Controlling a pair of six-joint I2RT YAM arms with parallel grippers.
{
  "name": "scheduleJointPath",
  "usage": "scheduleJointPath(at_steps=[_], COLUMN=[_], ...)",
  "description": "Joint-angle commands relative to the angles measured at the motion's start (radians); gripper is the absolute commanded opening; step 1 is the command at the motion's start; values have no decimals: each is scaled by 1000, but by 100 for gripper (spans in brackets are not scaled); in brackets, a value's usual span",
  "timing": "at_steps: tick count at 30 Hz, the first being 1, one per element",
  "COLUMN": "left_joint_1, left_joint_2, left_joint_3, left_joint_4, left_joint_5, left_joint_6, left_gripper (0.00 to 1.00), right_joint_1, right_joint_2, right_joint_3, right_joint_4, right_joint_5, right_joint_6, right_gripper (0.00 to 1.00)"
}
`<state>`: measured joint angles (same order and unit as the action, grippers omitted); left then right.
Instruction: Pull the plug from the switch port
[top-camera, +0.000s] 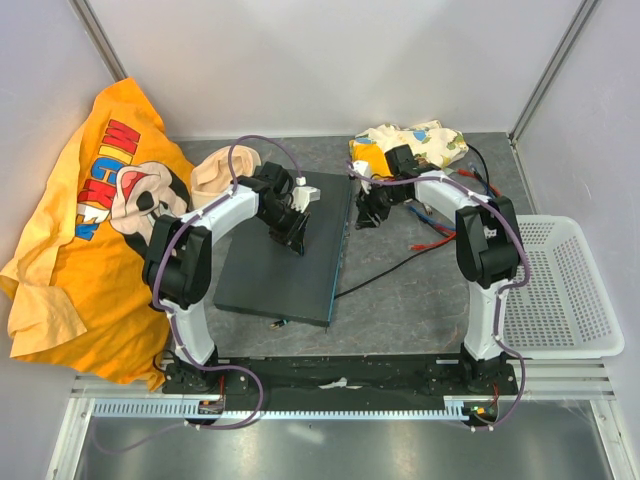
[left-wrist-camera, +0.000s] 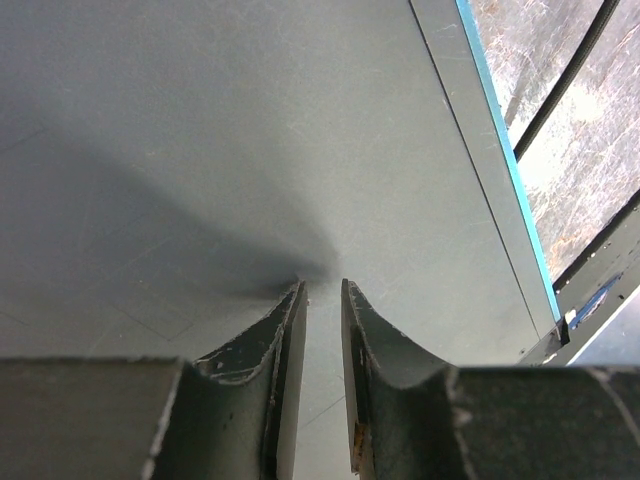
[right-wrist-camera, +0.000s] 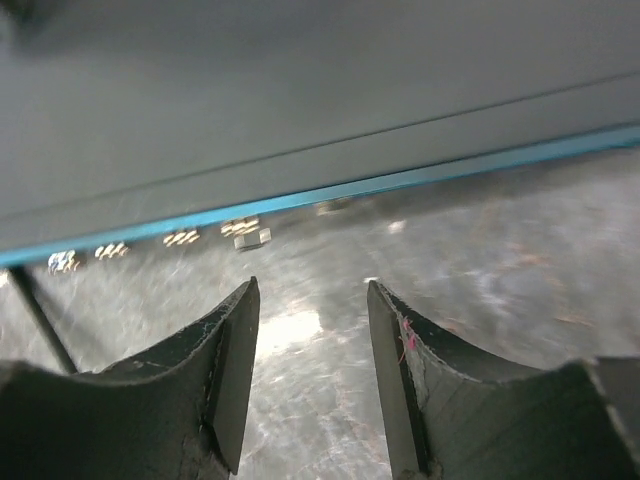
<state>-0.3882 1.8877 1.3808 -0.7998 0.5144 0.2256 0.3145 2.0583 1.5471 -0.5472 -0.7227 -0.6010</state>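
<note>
plug small in the top external view; switch (right-wrist-camera: 300, 120) sockets blurred; orange shirt (top-camera: 80, 230) cut off.

switch (top-camera: 285, 250) mid-table, left tool (top-camera: 292, 235) on it, right tool (top-camera: 368, 212) just beside its right edge, basket (top-camera: 570, 300) far right

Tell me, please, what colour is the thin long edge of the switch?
Teal-blue, clearest in the left wrist view on the switch.
</note>
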Motion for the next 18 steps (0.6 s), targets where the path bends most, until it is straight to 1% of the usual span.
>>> scheduleJointPath(at_steps=[1, 8, 18], left_joint_1=[2, 2, 3], left_joint_2=[1, 13, 13], left_joint_3=[-34, -16, -26], left_joint_4=[-4, -4, 2], left_joint_5=[-79, -77, -77], left_joint_6=[34, 32, 27], left_gripper=[29, 29, 29], right_joint_1=[49, 84, 107], right_joint_2=[10, -1, -3], right_joint_3=[51, 33, 22], right_joint_4=[-161, -149, -40], right_joint_5=[-55, -23, 57], right_joint_6=[-218, -244, -184], right_gripper=[56, 57, 55])
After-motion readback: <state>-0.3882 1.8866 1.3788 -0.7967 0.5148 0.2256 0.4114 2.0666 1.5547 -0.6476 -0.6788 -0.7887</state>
